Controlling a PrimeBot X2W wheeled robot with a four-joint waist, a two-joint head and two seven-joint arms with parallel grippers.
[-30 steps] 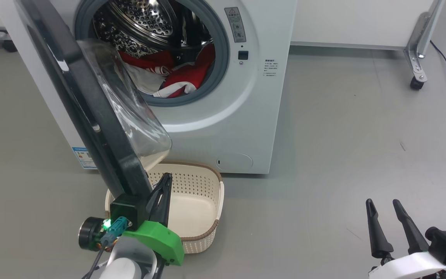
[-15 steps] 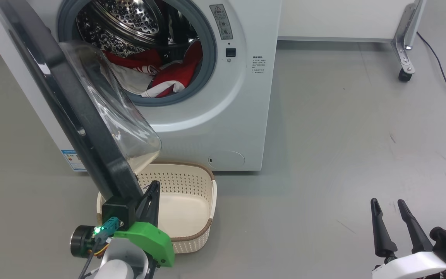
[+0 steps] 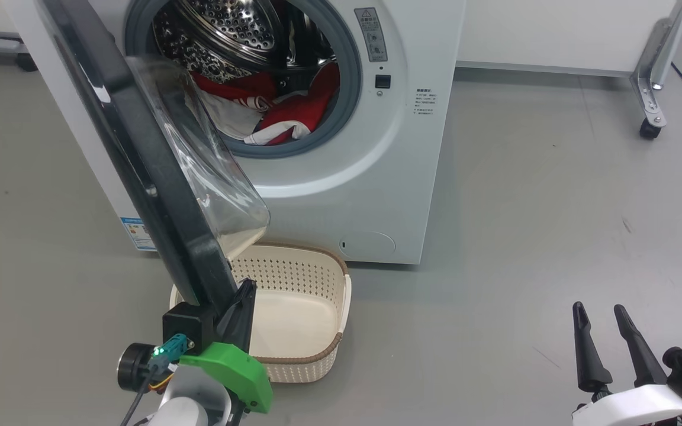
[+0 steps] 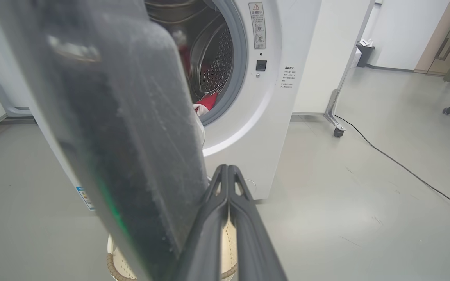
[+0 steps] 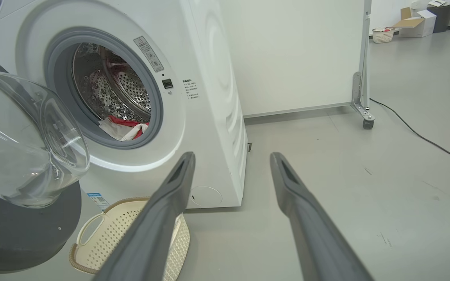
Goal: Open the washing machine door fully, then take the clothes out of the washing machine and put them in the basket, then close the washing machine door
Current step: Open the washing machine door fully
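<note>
A black cable (image 5: pixel 420 136) trails over the grey floor (image 3: pixel 554 207) beside a castered metal leg (image 3: pixel 647 100).

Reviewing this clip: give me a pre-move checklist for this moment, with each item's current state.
1. Large round black-rimmed glass door fully open: not ok, it stands partly open over the cream perforated plastic basket.
2. Left pincer shut, beside the door's lower rim: ok.
3. Left pincer touching that rim: cannot tell.
4. Right pincer open, low and apart from the white front-loading washing machine: ok.
5. Basket empty, in front of the machine: ok.
6. Red-and-white fabric clothes lying inside the machine: ok.
</note>
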